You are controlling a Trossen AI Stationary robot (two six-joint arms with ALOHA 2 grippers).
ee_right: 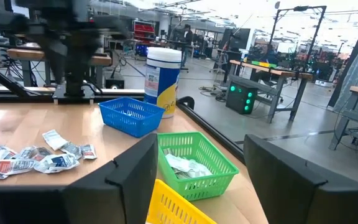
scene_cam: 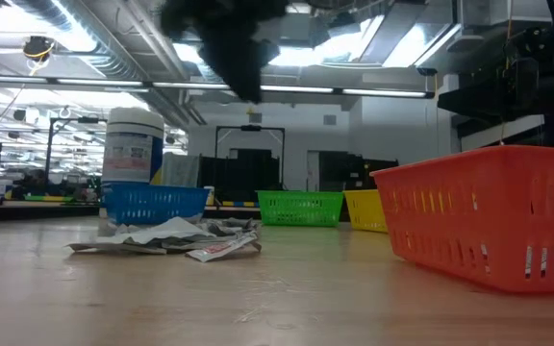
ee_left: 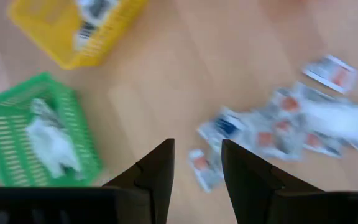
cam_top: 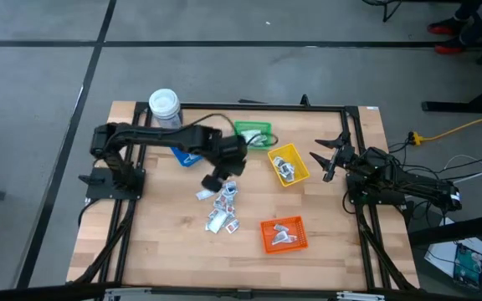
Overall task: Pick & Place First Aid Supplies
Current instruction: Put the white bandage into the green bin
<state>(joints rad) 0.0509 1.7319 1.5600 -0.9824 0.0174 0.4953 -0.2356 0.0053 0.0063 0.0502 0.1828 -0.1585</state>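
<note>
Left claw (ee_left: 196,165) slightly parted — empty; above the packets (ee_left: 284,127).

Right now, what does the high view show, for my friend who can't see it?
The left gripper hovers open above a pile of packets on a wooden table. Green, yellow and orange bins sit nearby; the right gripper waits open.

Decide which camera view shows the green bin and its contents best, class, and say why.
The right wrist view: the green bin sits near and sharp, with pale packets inside. The left wrist view shows it from above but blurred. The high view has it small, partly under the left arm. The low view shows only its side.
</note>
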